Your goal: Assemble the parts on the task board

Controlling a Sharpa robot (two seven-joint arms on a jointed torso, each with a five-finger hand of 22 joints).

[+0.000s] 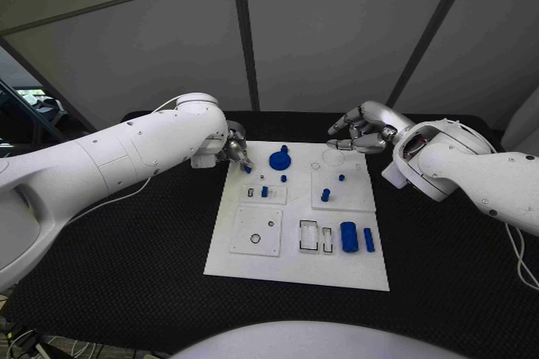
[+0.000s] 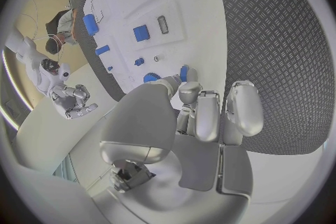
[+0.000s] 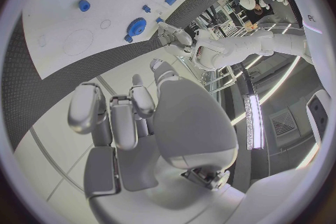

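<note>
Black table [image 1: 135, 281], diamond-tread mat: grippy base for the board. Task board [image 1: 294, 272], smooth white plate at frame centre, with raised panels and outlined slots. Left hand [image 1: 233, 150], upper left of centre, at the board's far-left corner, fingertips pinching a small blue peg [image 1: 246, 168], apparently for seating. Right hand [image 1: 361, 130], upper right, hovers above the far edge, fingers curled and holding nothing. Blue gear [image 1: 280, 161] is just beside the peg; two blue cylinders [image 1: 350, 237] lie lower right.

White task board [image 1: 294, 272] flat; blue parts [image 1: 350, 237] scattered on it
</note>
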